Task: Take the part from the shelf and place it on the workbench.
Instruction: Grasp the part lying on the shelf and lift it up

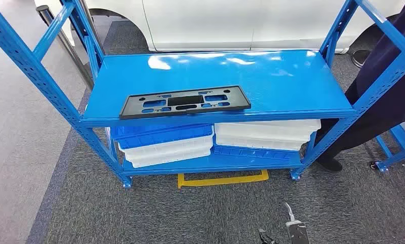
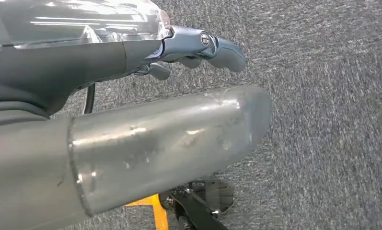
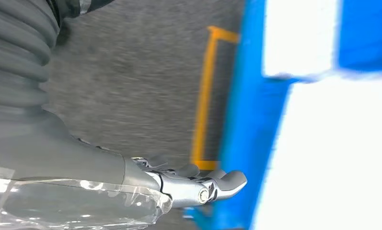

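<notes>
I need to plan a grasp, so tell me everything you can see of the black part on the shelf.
The black part is a long, flat rectangular frame, plastic by its look, with several cut-outs showing blue through them. It lies flat near the front edge of the blue shelf, slightly askew. Nothing else touches it.

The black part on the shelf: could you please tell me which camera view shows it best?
The head view: the black part lies flat and whole on the shelf's top deck, near the front edge. The left wrist view faces carpet past the left hand, the right wrist view a blurred lower shelf past the right hand; neither includes the part.
</notes>
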{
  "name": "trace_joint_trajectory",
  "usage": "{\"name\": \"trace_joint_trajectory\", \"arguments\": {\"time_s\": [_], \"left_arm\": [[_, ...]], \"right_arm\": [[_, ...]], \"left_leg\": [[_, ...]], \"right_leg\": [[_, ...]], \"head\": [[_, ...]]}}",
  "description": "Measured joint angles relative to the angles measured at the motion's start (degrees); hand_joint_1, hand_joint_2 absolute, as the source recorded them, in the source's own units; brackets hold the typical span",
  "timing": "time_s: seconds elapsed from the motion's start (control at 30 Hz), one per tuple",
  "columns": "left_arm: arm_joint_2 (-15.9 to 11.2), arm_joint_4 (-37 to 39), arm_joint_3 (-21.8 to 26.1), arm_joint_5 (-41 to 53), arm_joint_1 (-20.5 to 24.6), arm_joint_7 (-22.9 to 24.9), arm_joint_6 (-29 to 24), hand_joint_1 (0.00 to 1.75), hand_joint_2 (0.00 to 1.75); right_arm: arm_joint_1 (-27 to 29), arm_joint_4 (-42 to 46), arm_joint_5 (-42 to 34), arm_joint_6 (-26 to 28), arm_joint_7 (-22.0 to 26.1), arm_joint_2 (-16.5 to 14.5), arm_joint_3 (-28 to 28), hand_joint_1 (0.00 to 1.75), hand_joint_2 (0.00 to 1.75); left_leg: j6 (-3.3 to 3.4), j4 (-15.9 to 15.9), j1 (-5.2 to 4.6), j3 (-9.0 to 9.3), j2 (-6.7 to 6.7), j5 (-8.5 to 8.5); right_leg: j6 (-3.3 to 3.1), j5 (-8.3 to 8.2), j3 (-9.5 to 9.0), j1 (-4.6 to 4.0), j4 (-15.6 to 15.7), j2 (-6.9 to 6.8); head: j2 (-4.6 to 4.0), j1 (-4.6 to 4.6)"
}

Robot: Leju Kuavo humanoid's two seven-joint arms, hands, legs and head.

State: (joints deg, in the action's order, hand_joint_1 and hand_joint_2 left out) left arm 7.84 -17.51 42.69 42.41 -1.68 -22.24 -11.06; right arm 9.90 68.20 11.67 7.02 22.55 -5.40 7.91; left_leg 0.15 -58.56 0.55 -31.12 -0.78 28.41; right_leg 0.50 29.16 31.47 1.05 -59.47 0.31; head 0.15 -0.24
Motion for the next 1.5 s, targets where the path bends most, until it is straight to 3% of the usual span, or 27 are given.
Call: {"name": "trace_joint_trajectory", "arguments": {"time_s": [0.27,0.33,0.4,0.47,0.53,0.57,0.63,0.83,0.9,0.97,1.0,1.03,1.07,1.13,1.17,1.2,1.23,1.27,1.33,1.4,1.5], "left_arm": [[0.2,0.7,2.0,3.5,0.1,-1.4,0.0,0.00,0.00],[0.2,0.8,2.6,4.5,0.1,-1.8,0.0,0.00,0.00],[0.3,1.0,3.2,5.6,0.1,-2.2,0.0,0.00,0.00],[0.5,1.2,3.7,6.7,0.1,-2.5,0.0,0.00,0.00],[0.6,1.4,4.1,7.7,0.2,-2.6,0.0,0.00,0.00],[0.7,1.5,4.3,8.2,0.1,-2.6,0.0,0.00,0.00],[0.7,1.6,4.6,8.8,0.1,-2.6,0.0,0.00,0.00],[0.8,1.7,4.7,9.1,0.1,-2.6,0.0,0.00,0.00],[0.9,1.8,4.9,9.6,0.1,-2.6,0.0,0.00,0.00],[1.1,2.0,5.3,10.8,0.2,-2.6,0.1,0.00,0.00],[1.1,2.0,5.5,11.3,0.2,-2.5,0.1,0.00,0.00],[1.2,2.1,5.7,11.9,0.3,-2.5,0.1,0.00,0.00],[1.2,2.1,5.8,12.2,0.3,-2.5,0.1,0.00,0.00],[1.2,2.1,5.8,12.8,0.4,-2.5,0.2,0.00,0.00],[1.2,2.1,5.8,13.1,0.3,-2.5,0.2,0.00,0.00],[1.2,2.1,5.9,13.4,0.3,-2.5,0.2,0.00,0.00],[1.2,2.1,5.9,13.7,0.3,-2.5,0.2,0.00,0.00],[1.2,2.1,5.9,14.0,0.4,-2.5,0.2,0.00,0.00],[1.1,2.1,6.1,14.6,0.6,-2.5,0.3,0.00,0.00],[1.1,2.1,6.3,15.3,0.9,-2.5,0.5,0.00,0.00],[1.1,2.2,6.6,16.1,1.0,-2.5,0.9,0.00,0.00]], "right_arm": [[2.1,12.5,0.0,0.3,0.8,1.5,-8.3,0.00,1.75],[2.7,16.2,0.0,0.5,0.8,2.0,-10.8,0.00,0.87],[3.2,19.8,0.2,0.9,0.5,2.7,-13.4,0.00,0.87],[3.6,22.6,1.0,1.5,-0.3,3.7,-15.9,0.00,1.75],[4.1,24.8,2.5,2.3,-1.7,4.8,-18.4,0.00,1.75],[4.3,25.6,3.6,2.8,-2.4,5.2,-19.5,0.00,1.75],[4.6,26.6,5.6,3.6,-3.6,5.8,-20.9,0.00,1.75],[4.6,27.1,6.9,4.3,-4.3,6.1,-21.5,0.00,1.75],[4.5,27.9,9.6,5.3,-5.4,6.5,-22.4,0.00,1.75],[4.1,29.3,17.1,8.1,-8.2,7.4,-25.0,0.00,1.75],[3.8,29.9,20.9,9.5,-9.6,7.7,-26.2,0.00,1.75],[3.5,30.4,24.7,10.9,-11.0,7.9,-27.3,0.00,1.75],[3.3,30.6,27.0,11.6,-11.7,7.9,-27.8,0.00,1.75],[2.9,30.7,31.0,12.8,-12.9,7.9,-28.4,0.00,1.75],[2.6,30.7,33.1,13.4,-13.5,8.0,-28.6,0.00,1.75],[2.2,30.7,35.1,14.0,-14.1,8.0,-28.9,0.00,1.75],[1.7,30.7,37.1,14.5,-14.6,8.0,-29.2,0.00,1.75],[1.2,30.7,39.1,15.2,-15.2,8.0,-29.6,0.00,1.75],[0.1,30.7,43.0,16.3,-16.3,8.1,-30.3,0.00,1.75],[-1.3,30.6,46.8,17.3,-17.6,8.5,-31.2,0.00,1.75],[-4.4,30.2,51.7,18.4,-20.2,9.7,-33.6,0.00,1.75]], "left_leg": [[0.33,-0.3,-0.27,-0.11,0.00,0.16],[0.63,-0.2,-0.37,-0.17,-0.01,0.11],[1.21,0.6,0.01,0.15,0.04,-0.43],[1.77,1.5,0.43,0.47,0.22,-1.02],[1.95,1.6,0.42,0.36,0.33,-1.15],[1.93,1.6,0.42,0.30,0.32,-1.14],[1.84,1.5,0.45,0.32,0.27,-1.08],[1.72,1.5,0.50,0.40,0.21,-1.01],[1.17,1.2,0.61,0.48,0.03,-0.66],[-0.31,0.5,0.72,0.33,-0.16,-0.08],[-0.93,-0.5,0.74,-0.19,-0.07,0.72],[-1.46,-2.7,0.77,-1.20,0.05,2.05],[-1.63,-6.0,0.81,-2.71,0.21,3.90],[-1.73,-13.5,0.79,-6.31,0.33,7.01],[-1.68,-15.5,0.78,-7.30,0.34,7.26],[-1.52,-15.4,0.75,-7.33,0.34,6.41],[-1.24,-13.0,0.67,-6.27,0.35,4.57],[-0.81,-9.1,0.54,-4.51,0.37,2.34],[-0.04,-2.3,0.13,-1.40,0.53,-0.29],[0.28,0.0,-0.25,-0.60,0.61,-0.48],[0.84,1.1,0.02,-0.36,0.63,-1.17]], "right_leg": [[0.26,-0.09,0.00,0.44,0.1,0.01],[0.56,-0.22,-0.05,0.53,0.2,0.01],[0.88,0.10,-0.03,0.47,0.0,0.00],[0.98,2.50,1.44,0.36,-3.3,-0.01],[1.07,6.17,4.82,0.39,-10.4,-0.02],[1.17,7.16,6.33,0.42,-13.4,-0.03],[1.29,6.87,7.44,0.51,-15.5,-0.05],[1.32,5.29,6.73,0.62,-13.9,-0.07],[1.22,2.13,3.49,0.78,-7.2,0.00],[-0.03,-0.35,0.68,0.55,-0.8,0.07],[-0.87,-0.22,0.55,0.40,-0.2,0.03],[-1.65,-0.42,0.66,0.24,0.0,-0.09],[-2.03,-0.51,0.64,0.23,0.1,-0.27],[-2.32,-0.47,0.69,-0.06,0.1,-0.55],[-2.39,-0.43,0.66,-0.23,0.1,-0.65],[-2.43,-0.40,0.59,-0.38,0.1,-0.69],[-2.46,-0.37,0.47,-0.50,0.1,-0.69],[-2.46,-0.32,0.34,-0.59,0.1,-0.68],[-2.24,-0.23,0.30,-0.82,0.0,-0.69],[-1.70,-0.32,0.56,-0.84,0.0,-0.72],[-0.72,0.12,0.81,-0.70,-0.5,-0.66]], "head": [[0.00,0.00],[0.00,0.00],[0.00,0.02],[0.00,0.06],[0.00,0.07],[0.00,0.07],[0.00,0.07],[0.00,0.07],[0.00,0.07],[0.00,0.04],[0.00,0.03],[0.00,0.01],[0.00,0.01],[0.00,0.01],[0.00,0.01],[0.00,0.01],[0.00,0.01],[0.00,0.01],[0.00,0.02],[0.00,0.03],[0.00,0.04]]}}
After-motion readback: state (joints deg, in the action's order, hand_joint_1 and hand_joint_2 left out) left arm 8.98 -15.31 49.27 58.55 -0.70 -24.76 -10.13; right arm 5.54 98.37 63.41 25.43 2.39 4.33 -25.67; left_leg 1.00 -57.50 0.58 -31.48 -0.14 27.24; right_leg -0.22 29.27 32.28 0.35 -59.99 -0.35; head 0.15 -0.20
